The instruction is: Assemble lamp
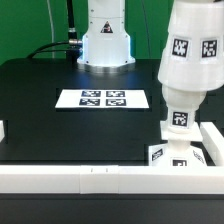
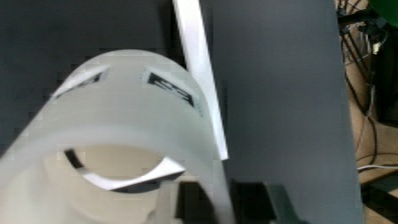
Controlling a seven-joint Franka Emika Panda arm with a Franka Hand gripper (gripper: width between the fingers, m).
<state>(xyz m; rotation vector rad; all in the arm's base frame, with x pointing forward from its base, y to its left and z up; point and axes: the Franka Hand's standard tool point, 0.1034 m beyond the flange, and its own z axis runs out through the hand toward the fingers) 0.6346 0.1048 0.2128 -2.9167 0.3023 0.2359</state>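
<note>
In the exterior view the large tapered shade (image 1: 190, 50) hangs upright at the right, its wide end just over the bulb (image 1: 180, 118). The bulb stands on the square base (image 1: 176, 156) in the corner of the white fence. I cannot tell whether shade and bulb touch. The gripper itself is above the picture's edge there. In the wrist view the shade (image 2: 125, 120) fills the near side. Its open mouth shows. My gripper (image 2: 221, 202) is shut on the shade's wall, with one dark finger (image 2: 192, 205) inside and the other outside.
A white fence runs along the front (image 1: 60, 178) and up the right side (image 1: 212, 140) of the black table. The marker board (image 1: 103, 98) lies mid-table. The arm's white pedestal (image 1: 105, 40) stands at the back. A white strip (image 2: 199, 70) crosses the wrist view.
</note>
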